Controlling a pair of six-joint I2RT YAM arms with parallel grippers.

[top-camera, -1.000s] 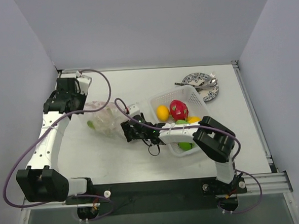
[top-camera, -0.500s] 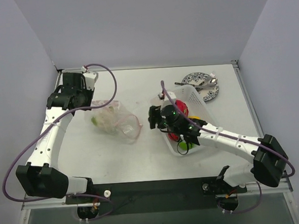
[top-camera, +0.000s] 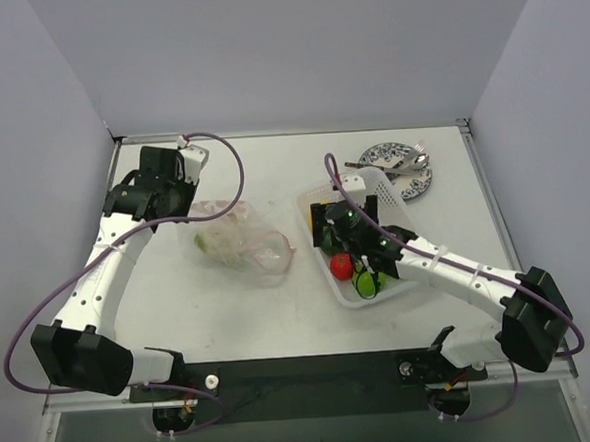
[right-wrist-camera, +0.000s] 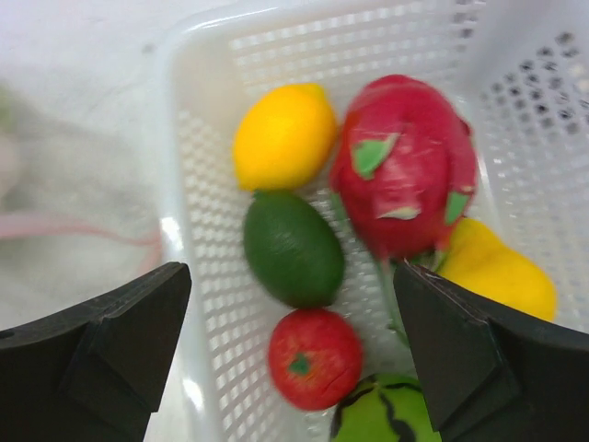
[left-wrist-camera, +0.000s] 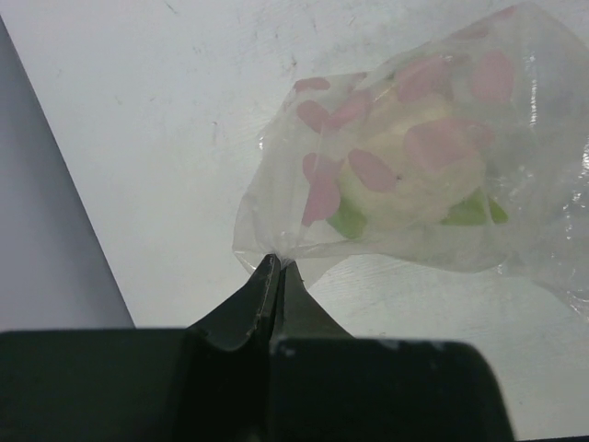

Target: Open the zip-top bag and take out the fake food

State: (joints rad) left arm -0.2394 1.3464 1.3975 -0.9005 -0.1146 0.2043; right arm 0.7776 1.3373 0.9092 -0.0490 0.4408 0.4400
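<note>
At table's (top-camera: pixel 271 162) left: pinching corner of zip-top bag (left-wrist-camera: pixel 423 166) with clenched left gripper (left-wrist-camera: pixel 276 269), pale-green fake food (left-wrist-camera: pixel 405 184) lying inside. Over white basket (right-wrist-camera: pixel 198 193): hovering right gripper (right-wrist-camera: pixel 290 281), splayed, holding nothing. Advisable: keeping corner anchored while reaching through the mouth.

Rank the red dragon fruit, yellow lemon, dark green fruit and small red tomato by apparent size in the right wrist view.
1. red dragon fruit, clearly largest.
2. yellow lemon and dark green fruit: too alike to rank.
3. small red tomato, smallest.
</note>
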